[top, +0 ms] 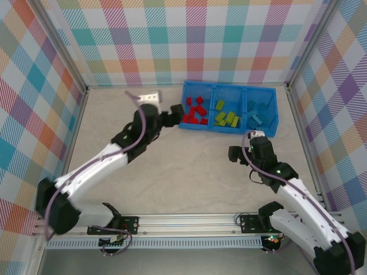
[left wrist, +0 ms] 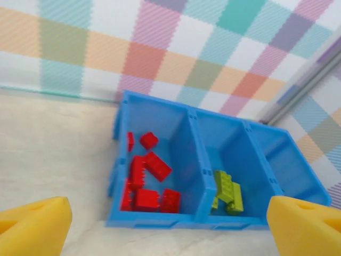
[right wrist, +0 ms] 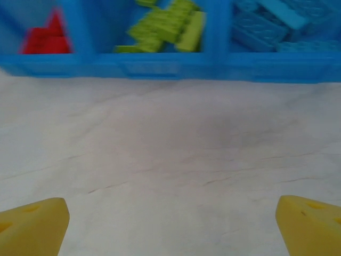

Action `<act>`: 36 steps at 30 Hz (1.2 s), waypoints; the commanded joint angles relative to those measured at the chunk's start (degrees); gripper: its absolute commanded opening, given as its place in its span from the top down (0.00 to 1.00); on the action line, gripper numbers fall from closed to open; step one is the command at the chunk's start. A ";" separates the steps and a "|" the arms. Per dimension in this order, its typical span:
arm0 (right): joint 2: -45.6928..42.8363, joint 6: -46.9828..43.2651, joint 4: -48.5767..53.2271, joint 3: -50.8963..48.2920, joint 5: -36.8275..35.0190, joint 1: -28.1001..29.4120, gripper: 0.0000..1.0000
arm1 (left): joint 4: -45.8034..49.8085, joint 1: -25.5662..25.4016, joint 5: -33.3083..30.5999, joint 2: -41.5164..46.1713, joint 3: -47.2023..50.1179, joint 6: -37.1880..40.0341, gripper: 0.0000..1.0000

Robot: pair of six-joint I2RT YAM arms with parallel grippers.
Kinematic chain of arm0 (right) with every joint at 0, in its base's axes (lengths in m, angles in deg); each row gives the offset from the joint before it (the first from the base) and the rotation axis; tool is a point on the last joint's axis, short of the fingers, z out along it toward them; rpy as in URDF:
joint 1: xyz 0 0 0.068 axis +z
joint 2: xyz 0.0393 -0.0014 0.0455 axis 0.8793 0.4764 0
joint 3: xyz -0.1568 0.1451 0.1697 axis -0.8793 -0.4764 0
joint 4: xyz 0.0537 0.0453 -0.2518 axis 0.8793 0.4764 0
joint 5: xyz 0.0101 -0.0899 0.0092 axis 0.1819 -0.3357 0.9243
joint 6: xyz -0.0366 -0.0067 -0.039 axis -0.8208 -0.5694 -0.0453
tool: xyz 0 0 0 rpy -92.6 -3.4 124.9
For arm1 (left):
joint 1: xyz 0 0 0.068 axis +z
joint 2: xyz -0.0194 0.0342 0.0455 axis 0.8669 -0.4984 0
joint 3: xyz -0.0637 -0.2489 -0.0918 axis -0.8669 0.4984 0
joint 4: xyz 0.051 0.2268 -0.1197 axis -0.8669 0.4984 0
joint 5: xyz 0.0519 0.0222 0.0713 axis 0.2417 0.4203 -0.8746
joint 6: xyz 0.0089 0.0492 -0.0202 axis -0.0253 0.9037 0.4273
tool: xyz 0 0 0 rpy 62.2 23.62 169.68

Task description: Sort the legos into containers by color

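Top external view: the blue tray [top: 229, 87] sits at the far side of the table [top: 189, 172], with its three compartments side by side. The red legos [top: 195, 110] lie in the left one, the green legos [top: 227, 118] in the middle and the blue legos [top: 259, 114] in the right. The left gripper [top: 175, 113] hovers at the tray's left end, beside the red compartment. The right gripper [top: 252, 137] hangs just in front of the blue one. Every brick seen lies in a compartment of its own colour, so the sort looks finished or close to it.

Left wrist view: the left gripper's yellow pads [left wrist: 32, 224] stand wide apart with nothing between them. They look down on the red legos [left wrist: 146, 181] and a few green legos [left wrist: 228, 193].

Right wrist view: the right gripper's pads [right wrist: 311, 224] are likewise spread and empty over bare table [right wrist: 170, 149], facing the tray's front wall [right wrist: 170, 66].

The bricks are probably light, rigid and smooth-sided. A pinch across the two long flat sides should hold best. A grip on the studs or on a corner would likely let a brick twist or pop free.
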 commanded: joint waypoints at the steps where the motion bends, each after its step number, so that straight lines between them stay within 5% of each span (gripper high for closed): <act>1: 6.53 -7.56 -16.60 -2.77 -5.50 -5.30 0.00 | -2.83 -0.13 -10.13 6.65 11.17 11.29 0.03; 7: 22.07 -12.73 -34.69 -4.57 -5.39 -12.91 0.00 | -3.87 2.13 -18.52 16.73 24.66 20.83 0.00; 11: 30.49 -17.03 -49.01 -6.70 -4.22 -14.68 0.00 | -13.56 4.34 -22.76 21.60 36.28 27.41 0.00; 16: 37.90 -18.19 -52.12 -1.52 1.04 -15.85 0.00 | -18.82 12.99 -15.62 24.37 42.94 24.01 0.00; 22: 38.44 -17.35 -67.27 -9.03 8.99 -19.87 0.00 | -28.59 20.02 -9.42 13.63 43.88 22.61 0.00; 24: 42.20 -16.61 -82.95 -14.54 10.96 -21.72 0.00 | -33.89 21.46 -7.51 9.57 44.51 23.07 0.00; 26: 40.89 -17.18 -75.86 -12.39 12.76 -21.57 0.01 | -38.07 23.35 -4.55 5.85 44.46 21.93 0.00; 36: 40.98 -16.63 -78.30 -13.38 6.71 -20.21 0.00 | -44.71 29.56 -0.79 -14.20 36.39 21.09 0.00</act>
